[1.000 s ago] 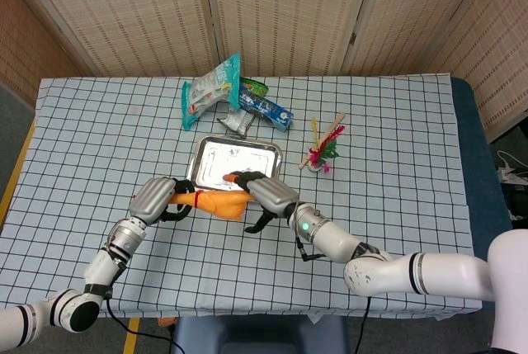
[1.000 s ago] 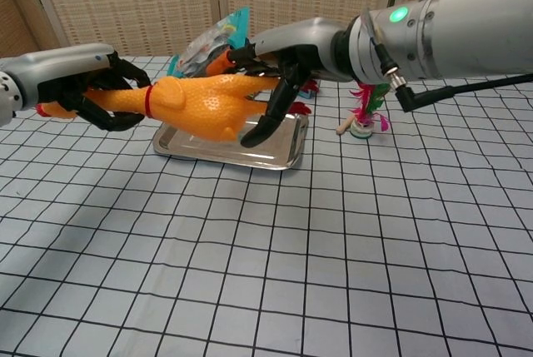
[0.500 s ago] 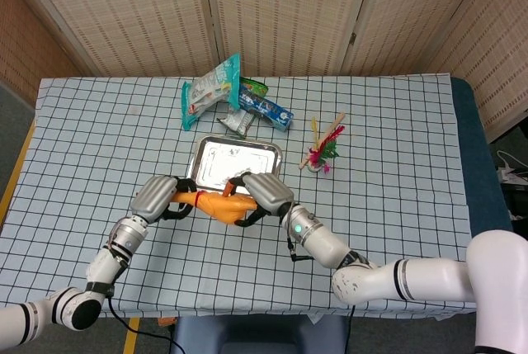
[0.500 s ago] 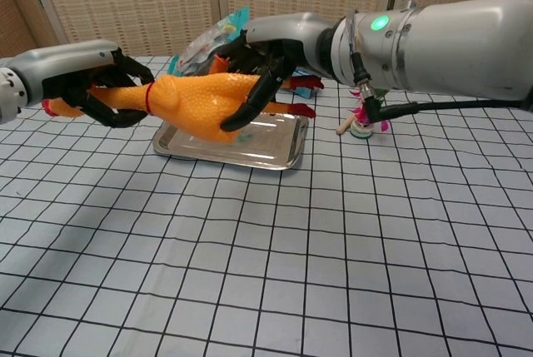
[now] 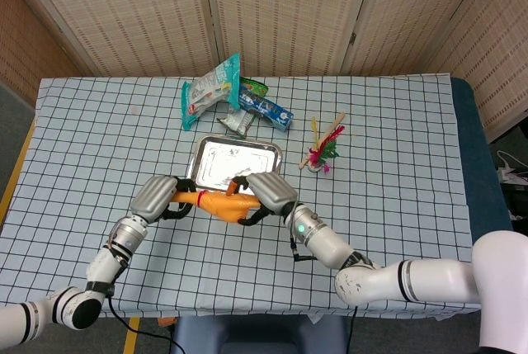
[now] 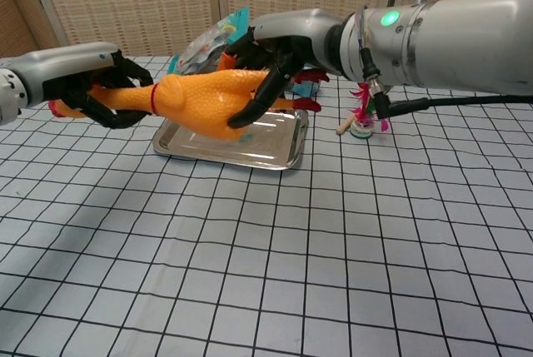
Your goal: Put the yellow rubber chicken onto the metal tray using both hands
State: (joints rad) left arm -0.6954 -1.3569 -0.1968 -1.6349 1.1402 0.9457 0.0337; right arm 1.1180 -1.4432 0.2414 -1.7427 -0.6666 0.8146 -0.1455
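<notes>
Looks like robot lab test station: table under checkered cloth, woven folding screens closing off back, assorted props scattered — snack bags, feather shuttlecock, cables at right edge.

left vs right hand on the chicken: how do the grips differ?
The left hand grips the yellow rubber chicken at its thin neck end; the right hand grips the fat body end. The left hand sits off the near-left side of the metal tray; the right hand is off its near-right corner. Both hold the chicken in the air, clear of the tray.
</notes>
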